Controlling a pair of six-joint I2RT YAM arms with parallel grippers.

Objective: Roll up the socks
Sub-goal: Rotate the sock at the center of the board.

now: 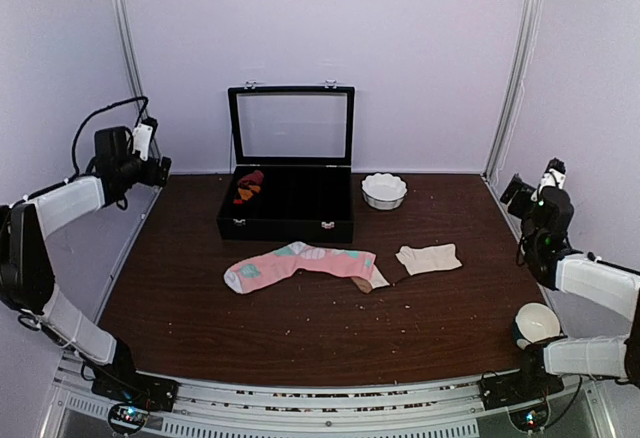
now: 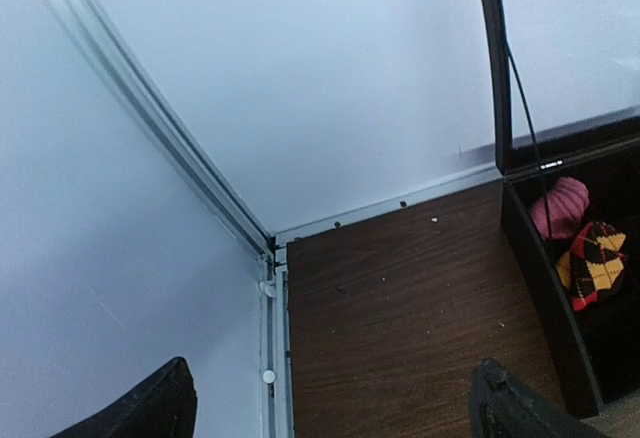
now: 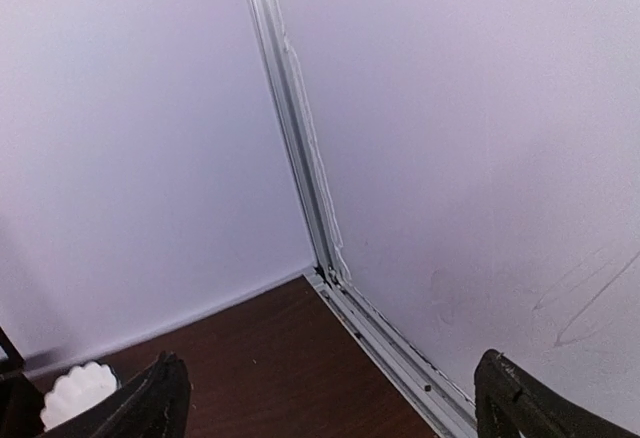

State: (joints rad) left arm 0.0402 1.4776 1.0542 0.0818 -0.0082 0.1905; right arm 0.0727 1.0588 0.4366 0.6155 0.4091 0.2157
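Observation:
The long pink sock (image 1: 300, 263) with mint and white patches and a white toe lies flat mid-table. The short cream-beige sock (image 1: 429, 258) lies flat just right of its other end. My left gripper (image 1: 157, 170) is raised at the far left, open and empty; its fingertips (image 2: 150, 413) show at the bottom of the left wrist view. My right gripper (image 1: 520, 190) is raised at the far right, open and empty; its fingertips (image 3: 160, 403) frame the back right corner in the right wrist view. Neither sock shows in the wrist views.
An open black case (image 1: 288, 216) stands at the back centre, holding a dark red and orange sock bundle (image 1: 247, 187), also seen in the left wrist view (image 2: 590, 263). A white fluted bowl (image 1: 384, 189) sits right of the case. A white cup (image 1: 537, 323) is near the right arm's base.

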